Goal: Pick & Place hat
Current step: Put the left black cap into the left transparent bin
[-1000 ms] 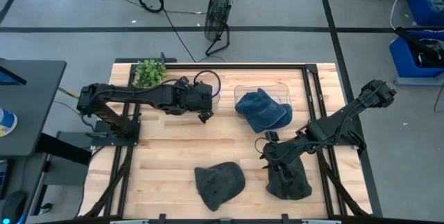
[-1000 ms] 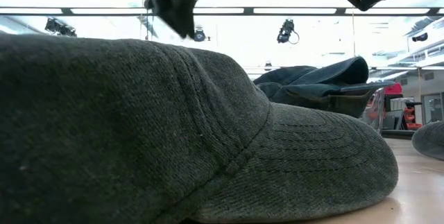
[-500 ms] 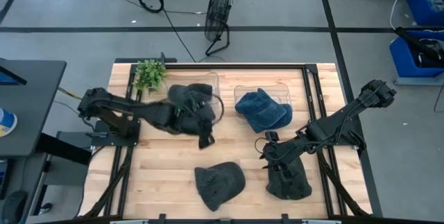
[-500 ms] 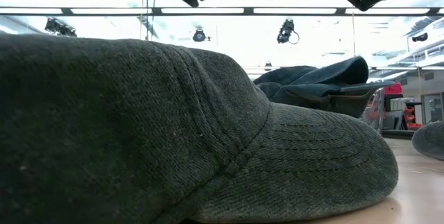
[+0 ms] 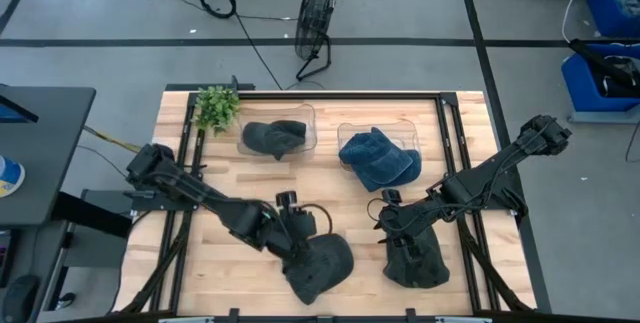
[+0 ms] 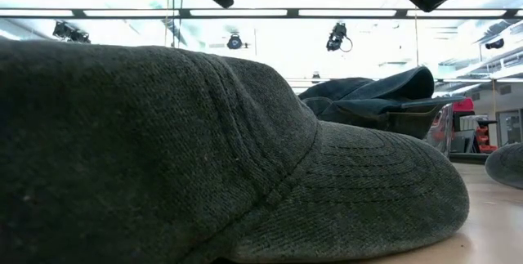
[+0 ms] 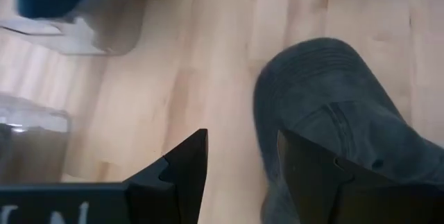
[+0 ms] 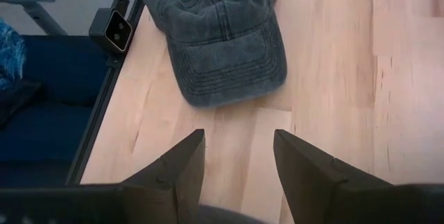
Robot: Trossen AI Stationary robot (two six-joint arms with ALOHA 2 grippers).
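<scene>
**Reaching for the grey cap**

Hovering left gripper (image 5: 297,246) partly open, beside grey cap (image 5: 318,265) lying near the surface (image 5: 230,293) front edge. Probably best straddling the brim, pinching firmly. Right gripper (image 8: 236,156) waiting, likewise unclenched.

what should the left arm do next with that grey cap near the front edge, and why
Probably lower a little and close on the cap's edge. The left gripper is open and empty above the grey cap, one finger over its fabric in the left wrist view. The left clear bin already holds a dark hat.
</scene>
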